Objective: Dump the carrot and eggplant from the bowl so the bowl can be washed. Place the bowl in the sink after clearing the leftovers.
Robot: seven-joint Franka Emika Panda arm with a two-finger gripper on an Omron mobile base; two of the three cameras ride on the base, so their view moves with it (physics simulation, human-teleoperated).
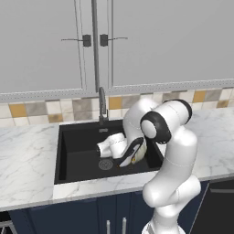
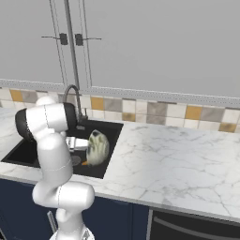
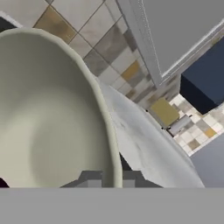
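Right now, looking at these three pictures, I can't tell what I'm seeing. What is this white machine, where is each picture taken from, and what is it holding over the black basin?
The white machine is a robot arm in a computer-rendered kitchen. Two pictures come from cameras on its base, behind it to the left and the right. The third comes from a camera on its hand, so it looks tilted. The arm reaches into the black sink, which is set in a marble counter below a grey faucet. Its gripper is shut on the rim of a cream bowl, tipped on its side over the sink. The hand view looks into the bowl's smooth inside. A bit of orange under the bowl is probably the carrot.
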